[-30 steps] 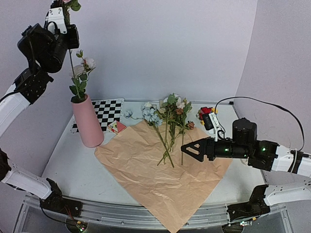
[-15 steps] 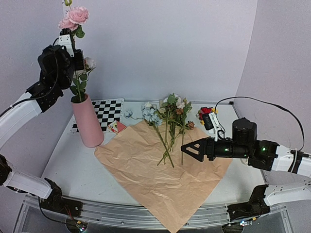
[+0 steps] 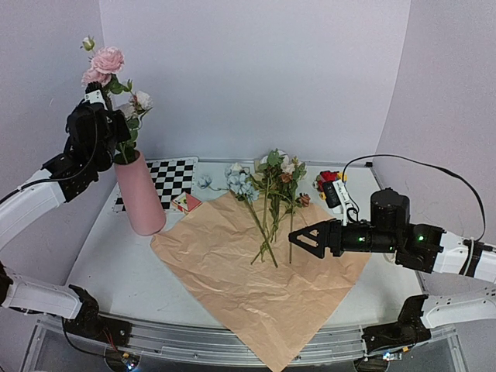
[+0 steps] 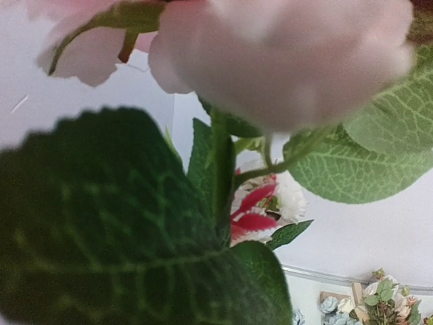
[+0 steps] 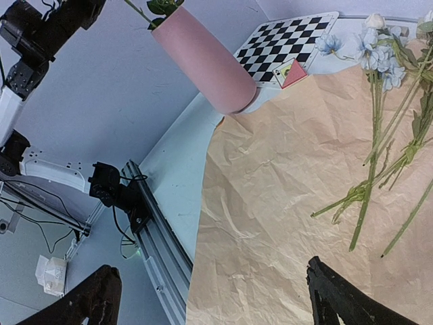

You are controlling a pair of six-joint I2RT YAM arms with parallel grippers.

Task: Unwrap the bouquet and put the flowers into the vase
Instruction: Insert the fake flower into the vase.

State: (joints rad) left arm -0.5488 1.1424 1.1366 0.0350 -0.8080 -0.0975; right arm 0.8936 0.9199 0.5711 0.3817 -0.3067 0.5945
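The pink vase [image 3: 139,194] stands at the table's left and holds a white flower [image 3: 142,101]. My left gripper [image 3: 98,118] hangs just above its mouth, shut on the stem of a pink flower [image 3: 105,60] whose lower stem points into the vase. That bloom [image 4: 284,61] and its leaves [image 4: 101,223] fill the left wrist view and hide the fingers. The bouquet's kraft paper [image 3: 256,263] lies unfolded and flat, with the other flowers [image 3: 271,190] on its far part. My right gripper [image 3: 304,239] hovers open over the paper's right side, holding nothing. The right wrist view shows the vase [image 5: 203,61], paper [image 5: 284,189] and stems [image 5: 375,169].
A checkerboard mat [image 3: 174,178] and a small red card [image 3: 186,203] lie behind the vase. A colourful toy-brick block [image 3: 329,182] sits at the back right. The aluminium rail [image 3: 194,341] runs along the near edge. Walls close in on the left, back and right.
My left arm has come down and slightly left, lowering the pink flower from the frame's top edge towards the vase mouth. The right arm has not moved.
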